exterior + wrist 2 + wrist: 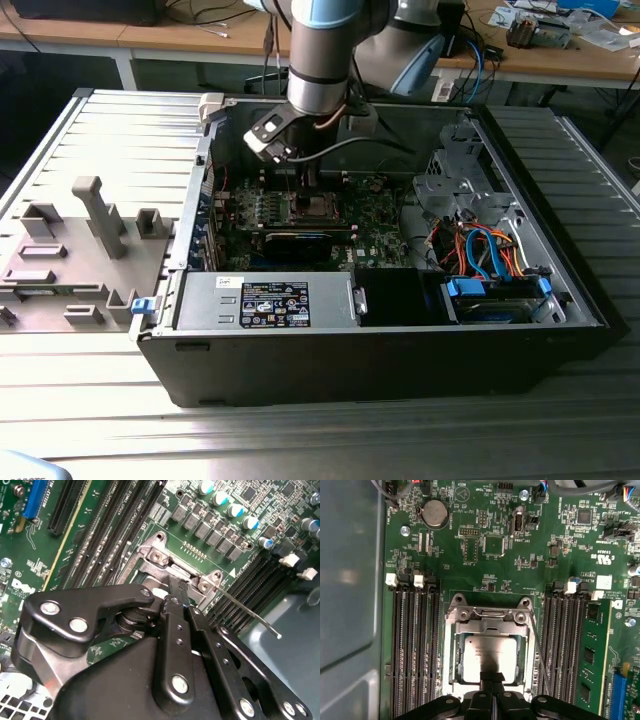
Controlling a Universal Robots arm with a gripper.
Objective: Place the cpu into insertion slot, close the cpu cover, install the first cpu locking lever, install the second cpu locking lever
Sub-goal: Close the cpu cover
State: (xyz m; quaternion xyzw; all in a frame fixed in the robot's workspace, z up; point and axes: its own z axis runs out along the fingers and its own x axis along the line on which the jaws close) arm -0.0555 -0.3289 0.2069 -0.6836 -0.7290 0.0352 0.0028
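The cpu (487,656), a silver-grey square chip, lies in the insertion slot (451,655) on the green motherboard (520,575). The silvery cpu cover (490,626) lies flat around it, with the chip showing through its window. My gripper (492,679) is shut with nothing between its fingers, its tips at the edge of the chip and cover. In the second wrist view the gripper (178,594) reaches down to the cover's hinge end (165,562). A thin wire locking lever (250,615) sticks out from the socket over the memory slots. In the exterior view the gripper (303,185) hangs over the socket (312,208).
Long black memory slots (415,645) flank the socket, with a green memory stick (592,655) on one side. The grey case wall (350,580) is close by. A black expansion card (295,243), a power supply (265,300) and cabled drive bays (490,255) fill the case.
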